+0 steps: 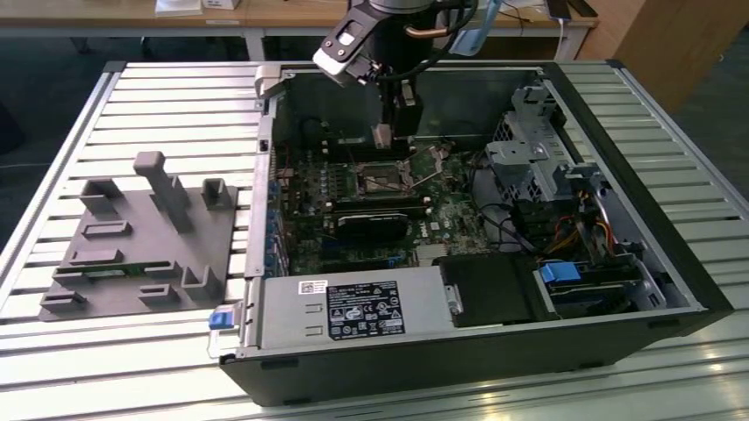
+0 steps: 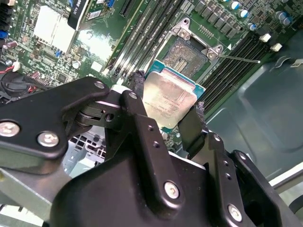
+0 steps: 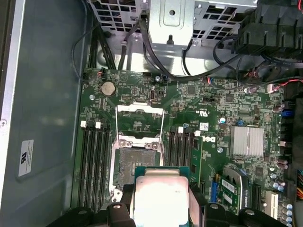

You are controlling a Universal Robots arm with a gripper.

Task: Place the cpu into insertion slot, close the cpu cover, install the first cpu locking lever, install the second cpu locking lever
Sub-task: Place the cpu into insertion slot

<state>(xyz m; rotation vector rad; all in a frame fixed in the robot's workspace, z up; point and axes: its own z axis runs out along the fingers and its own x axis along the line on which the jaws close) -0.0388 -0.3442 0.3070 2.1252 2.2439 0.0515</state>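
My gripper [image 2: 168,96] is clamped on the cpu [image 3: 158,196], holding it near the open slot [image 3: 134,163], not yet seated.

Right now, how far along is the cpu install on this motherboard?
Nothing is finished yet. In hand: the gripper is shut on the cpu, held clear of the empty insertion slot. Left: seating it, closing the cpu cover, which stands open, and both locking levers.
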